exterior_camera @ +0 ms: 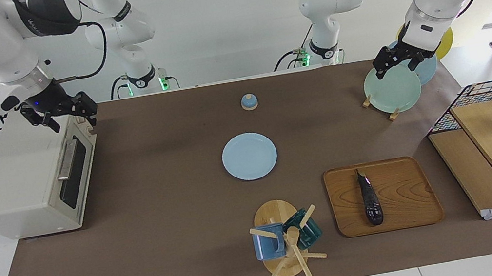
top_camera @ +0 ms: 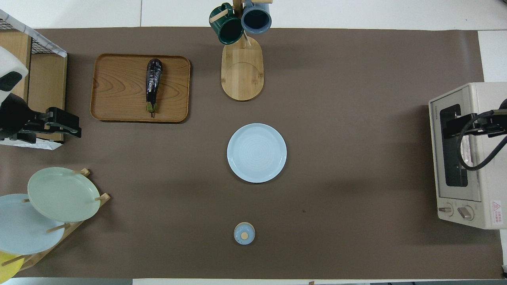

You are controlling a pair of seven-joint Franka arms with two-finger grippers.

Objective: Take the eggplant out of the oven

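The eggplant (exterior_camera: 369, 197) lies on the wooden tray (exterior_camera: 399, 168), not in the oven (exterior_camera: 31, 182) (door shut), its long axis running toward and away from the robots. The left gripper (exterior_camera: 399, 63), near the plate rack (exterior_camera: 391, 90), is the closer one; the right gripper (exterior_camera: 69, 114) hangs above the oven's door edge. Both grippers are open.

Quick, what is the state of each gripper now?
Left gripper: open, holding nothing, near the plate rack.
Right gripper: open, holding nothing, over the oven.
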